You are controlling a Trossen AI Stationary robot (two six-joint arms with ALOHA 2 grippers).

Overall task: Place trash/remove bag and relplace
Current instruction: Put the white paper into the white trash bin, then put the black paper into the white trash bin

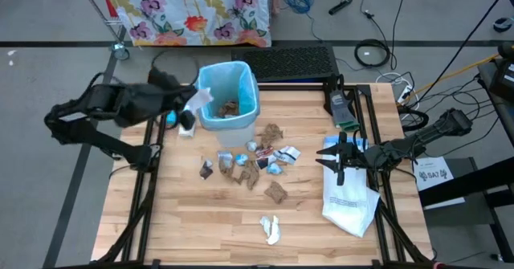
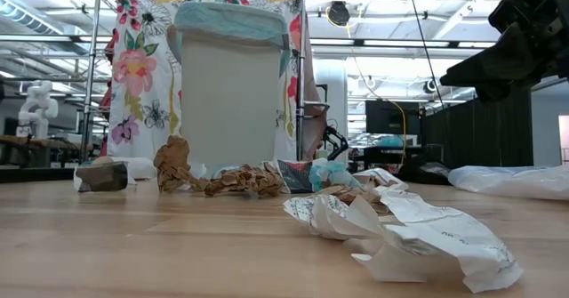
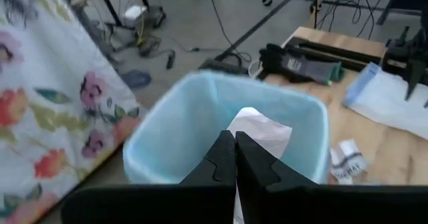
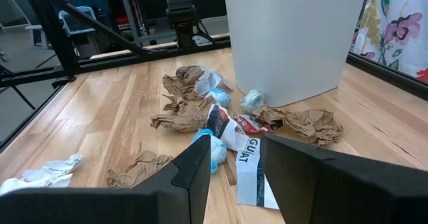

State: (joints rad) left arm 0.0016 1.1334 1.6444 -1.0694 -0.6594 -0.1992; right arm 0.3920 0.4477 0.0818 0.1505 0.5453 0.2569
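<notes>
From the high view, the left gripper (image 1: pixel 195 100) is hanging at the rim of the bin (image 1: pixel 227 96), pinching a white scrap of paper (image 1: pixel 201 98) over the light-blue bag (image 1: pixel 241 76) that is lining it. A brown scrap (image 1: pixel 230 107) is already lying inside. Most of the trash (image 1: pixel 249 163) is sitting scattered on the worktop (image 1: pixel 185 213) in front of the bin, with one white crumpled piece (image 1: pixel 271 229) lying apart near the front edge. The right gripper (image 1: pixel 336 161) is waiting over the white replacement bag (image 1: pixel 349 190) at the worktop's right side.

In the low view, the bin (image 2: pixel 233 89) is standing behind the scraps, and the white crumpled piece (image 2: pixel 400 236) is lying closest.

In the left wrist view, the left gripper (image 3: pixel 235 158) is pressing its fingers together on the white scrap of paper (image 3: pixel 261 132) above the lined bin (image 3: pixel 167 137).

In the right wrist view, the right gripper (image 4: pixel 234 164) is standing spread, facing the trash (image 4: pixel 200 110) beside the bin (image 4: pixel 294 37).
</notes>
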